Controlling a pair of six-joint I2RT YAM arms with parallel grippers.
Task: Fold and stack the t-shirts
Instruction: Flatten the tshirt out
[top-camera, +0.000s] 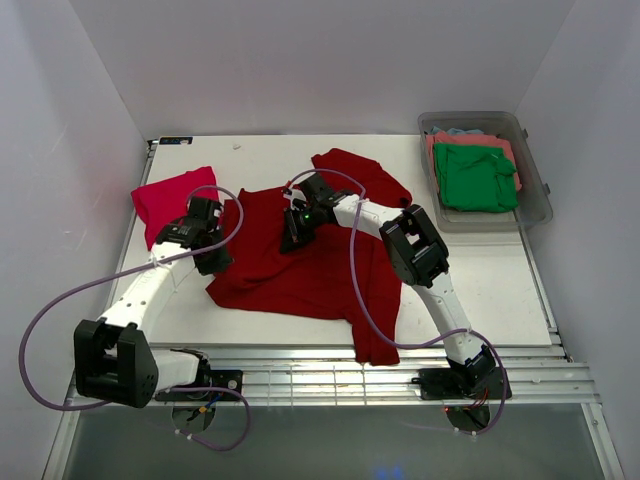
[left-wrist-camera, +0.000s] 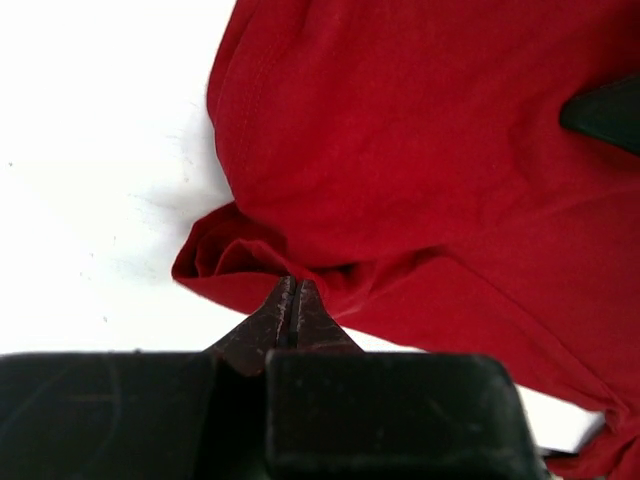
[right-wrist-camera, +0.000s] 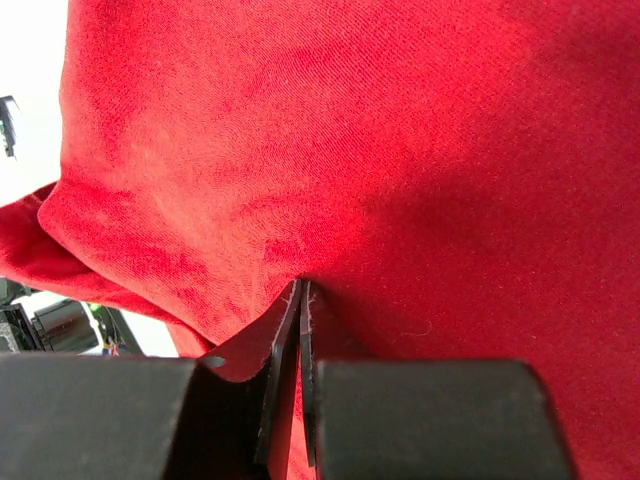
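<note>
A dark red t-shirt (top-camera: 300, 270) lies spread and rumpled across the middle of the table. My left gripper (top-camera: 212, 262) is shut above its left edge; in the left wrist view the closed tips (left-wrist-camera: 293, 285) hover over a bunched fold of the dark red t-shirt (left-wrist-camera: 420, 150). My right gripper (top-camera: 297, 238) is shut on the shirt's upper middle; in the right wrist view the tips (right-wrist-camera: 303, 287) pinch the cloth (right-wrist-camera: 330, 150). A brighter pinkish-red t-shirt (top-camera: 172, 200) lies folded at the far left. Folded green (top-camera: 474, 177) and coral (top-camera: 470, 141) t-shirts sit in the tub.
A clear grey plastic tub (top-camera: 535, 205) stands at the back right of the table. The white table (top-camera: 490, 290) ends at a metal rail (top-camera: 330, 375) in front. White walls close in on both sides.
</note>
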